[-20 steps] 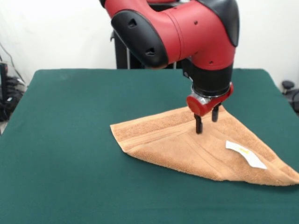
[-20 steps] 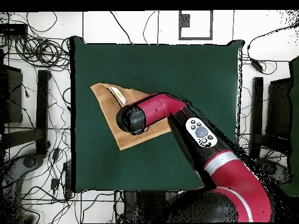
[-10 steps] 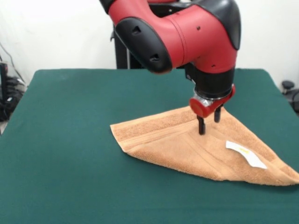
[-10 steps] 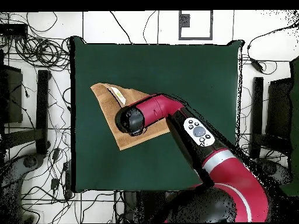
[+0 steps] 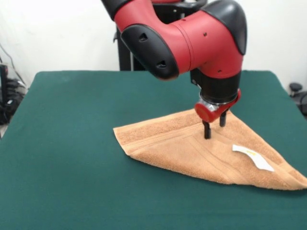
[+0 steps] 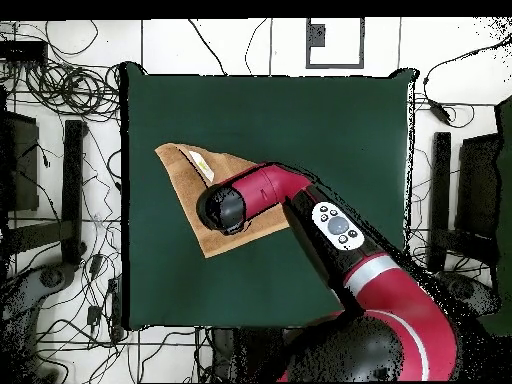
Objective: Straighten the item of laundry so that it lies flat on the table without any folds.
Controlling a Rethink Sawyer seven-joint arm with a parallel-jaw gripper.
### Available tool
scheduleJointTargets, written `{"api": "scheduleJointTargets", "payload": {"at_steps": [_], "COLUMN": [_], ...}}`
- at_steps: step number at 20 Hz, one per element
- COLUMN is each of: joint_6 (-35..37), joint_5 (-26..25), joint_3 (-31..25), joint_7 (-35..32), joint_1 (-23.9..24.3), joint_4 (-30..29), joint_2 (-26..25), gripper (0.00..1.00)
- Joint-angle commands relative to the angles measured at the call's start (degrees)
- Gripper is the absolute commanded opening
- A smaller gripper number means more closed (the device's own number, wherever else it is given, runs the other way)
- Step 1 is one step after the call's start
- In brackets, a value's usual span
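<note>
The gripper (image 5: 214, 129) stands with its fingers apart, tips seemingly touching the towel (image 5: 182, 148), which lies folded into a triangle, white label (image 5: 253, 157) up, toward the front view's right of the table (image 5: 67, 143).

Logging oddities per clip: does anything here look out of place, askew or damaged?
The towel is folded over into a triangle, set askew on the table, its white label facing up. The gripper stands open above the fold. Nothing looks spilled or damaged.
</note>
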State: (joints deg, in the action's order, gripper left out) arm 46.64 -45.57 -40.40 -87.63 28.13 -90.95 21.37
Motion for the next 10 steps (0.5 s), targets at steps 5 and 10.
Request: {"api": "scheduleJointTargets", "payload": {"at_steps": [5, 10], "joint_6": [-2.4, -2.3], "joint_5": [-3.6, -4.1], "joint_3": [-2.8, -2.6], "joint_7": [14.8, 15.2], "joint_1": [-0.9, -1.0], "joint_4": [-1.5, -0.6], "joint_2": [-2.8, -2.6], "gripper": [1.00, 1.00]}}
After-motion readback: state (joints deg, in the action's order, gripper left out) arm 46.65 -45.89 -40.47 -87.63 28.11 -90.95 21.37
